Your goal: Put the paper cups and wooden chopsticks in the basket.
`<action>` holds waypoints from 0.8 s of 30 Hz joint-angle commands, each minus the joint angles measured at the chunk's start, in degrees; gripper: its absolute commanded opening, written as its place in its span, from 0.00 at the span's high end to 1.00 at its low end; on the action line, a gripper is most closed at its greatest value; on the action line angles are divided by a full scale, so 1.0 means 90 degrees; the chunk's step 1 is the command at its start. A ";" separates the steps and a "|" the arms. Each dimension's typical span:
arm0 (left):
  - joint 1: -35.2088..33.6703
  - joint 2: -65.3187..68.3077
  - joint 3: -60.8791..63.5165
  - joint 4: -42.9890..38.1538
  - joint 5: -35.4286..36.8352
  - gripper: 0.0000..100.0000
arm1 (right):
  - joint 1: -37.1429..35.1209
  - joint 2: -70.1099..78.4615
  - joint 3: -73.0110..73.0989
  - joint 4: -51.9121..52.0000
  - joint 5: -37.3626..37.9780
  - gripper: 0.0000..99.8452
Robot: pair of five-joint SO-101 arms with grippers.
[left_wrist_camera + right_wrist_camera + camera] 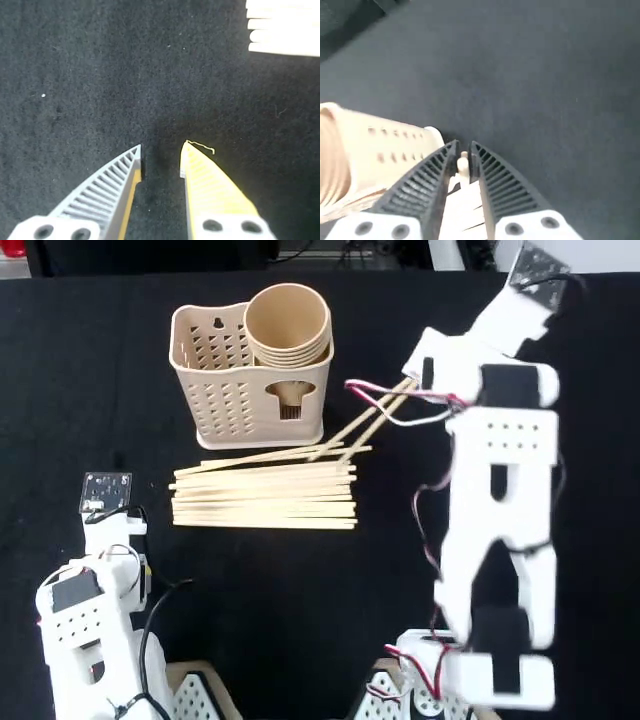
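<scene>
While my left end effector (162, 145) hovers part-open and empty over the counter (100, 75), my right end effector (464, 144) clamps wooden chopsticks (463, 164) near the basket (385, 145).

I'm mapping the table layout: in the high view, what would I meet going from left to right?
White left arm → beige perforated plastic basket → white right arm gripping wooden chopsticks.

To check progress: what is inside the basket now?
A stack of paper cups stands in the basket, in its right compartment as the high view shows it. The cups cover whatever lies under them.
</scene>
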 commanded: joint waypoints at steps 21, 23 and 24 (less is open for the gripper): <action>-0.0015 -0.0078 -0.0024 -0.0020 -0.0039 0.87 | -0.0879 -0.2398 -0.2105 0.0635 0.1074 0.99; -0.0015 -0.0078 -0.0024 -0.0020 -0.0039 0.87 | -0.1192 -0.2281 -0.2574 0.1074 0.1065 0.99; -0.0015 -0.0078 -0.0024 -0.0020 -0.0039 0.87 | -0.1328 -0.2203 -0.2769 0.1289 0.1065 0.99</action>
